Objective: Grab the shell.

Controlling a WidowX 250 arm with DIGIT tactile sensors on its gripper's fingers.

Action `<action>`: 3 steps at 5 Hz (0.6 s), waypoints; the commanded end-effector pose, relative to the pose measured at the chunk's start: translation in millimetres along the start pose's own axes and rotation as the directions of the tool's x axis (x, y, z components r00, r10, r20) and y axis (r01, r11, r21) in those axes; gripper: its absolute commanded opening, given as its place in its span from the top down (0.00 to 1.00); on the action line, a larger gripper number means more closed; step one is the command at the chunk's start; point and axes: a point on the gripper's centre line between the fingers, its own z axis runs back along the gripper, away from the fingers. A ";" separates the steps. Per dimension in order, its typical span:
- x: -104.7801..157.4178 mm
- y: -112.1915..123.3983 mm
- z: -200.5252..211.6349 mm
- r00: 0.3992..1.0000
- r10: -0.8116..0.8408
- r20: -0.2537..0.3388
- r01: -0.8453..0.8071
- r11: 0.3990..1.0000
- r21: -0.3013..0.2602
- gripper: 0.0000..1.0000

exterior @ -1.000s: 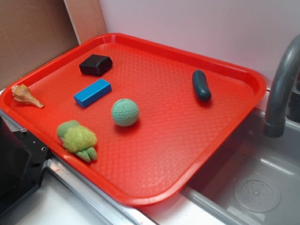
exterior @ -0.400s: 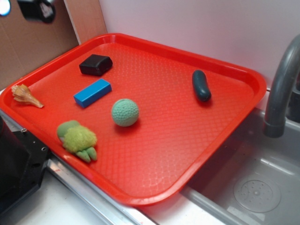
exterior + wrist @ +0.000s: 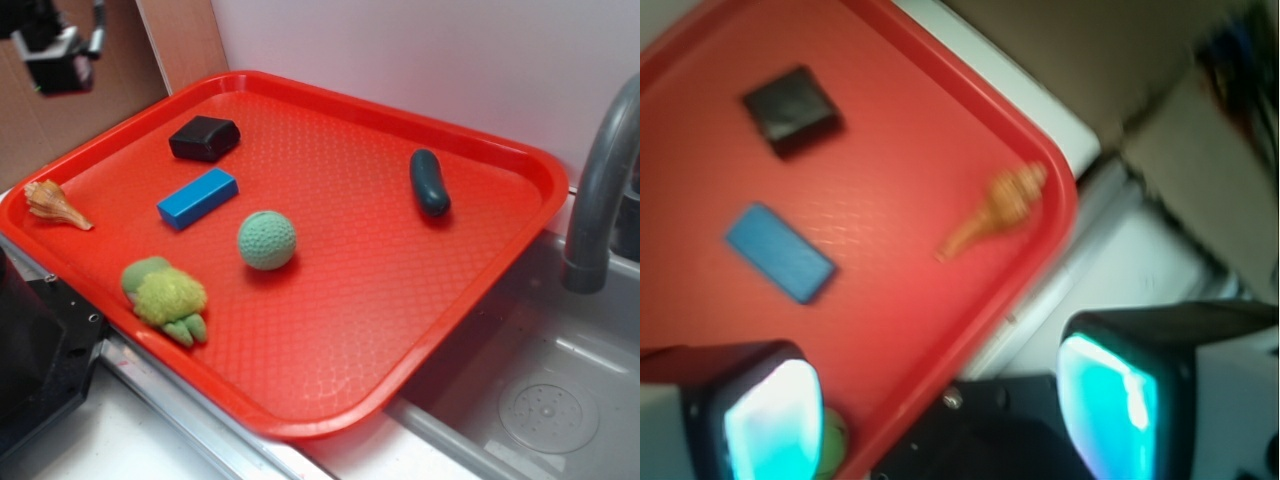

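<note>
Red tray [image 3: 520, 170] taken as the landmark. Shell [image 3: 55, 203] lying on the tray's far left corner, hard against the rim, knobbly end toward the rim and point aimed inward; untouched, same spot as a second ago. In the wrist view, shell [image 3: 995, 210] sits near the tray's curved edge, well ahead of the fingers [image 3: 775, 420].

Gripper [image 3: 60, 65] now in view at the upper left, high above and behind the tray's left corner. Absent from the outside view a second ago, at the top edge shortly after, lower now: clearly descending toward the shell's side of the tray. Gripper [image 3: 940, 410] spread wide, nothing between the fingers, holding nothing.

Other items on the tray unchanged: black block [image 3: 204, 138] and blue block [image 3: 197, 197] inward of the shell, green ball [image 3: 267, 240] near the middle, fuzzy toy [image 3: 165, 297] at the front-left rim, dark pickle-like piece [image 3: 429, 182] toward the right.

Judgement: approach phase only, grasp not begun. Wrist picture blurred, consistent with motion. Next: centre over the shell, lower, close. Rim close beside the shell may obstruct one finger.
</note>
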 end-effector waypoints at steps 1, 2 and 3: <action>0.7 4.7 3.0 1.000 0.010 0.006 -0.010 1.000 -0.007 0.00; 0.7 4.7 3.0 1.000 0.010 0.006 -0.010 1.000 -0.007 0.00; 17.3 12.8 -26.0 0.984 0.177 0.011 -0.177 0.984 -0.021 0.00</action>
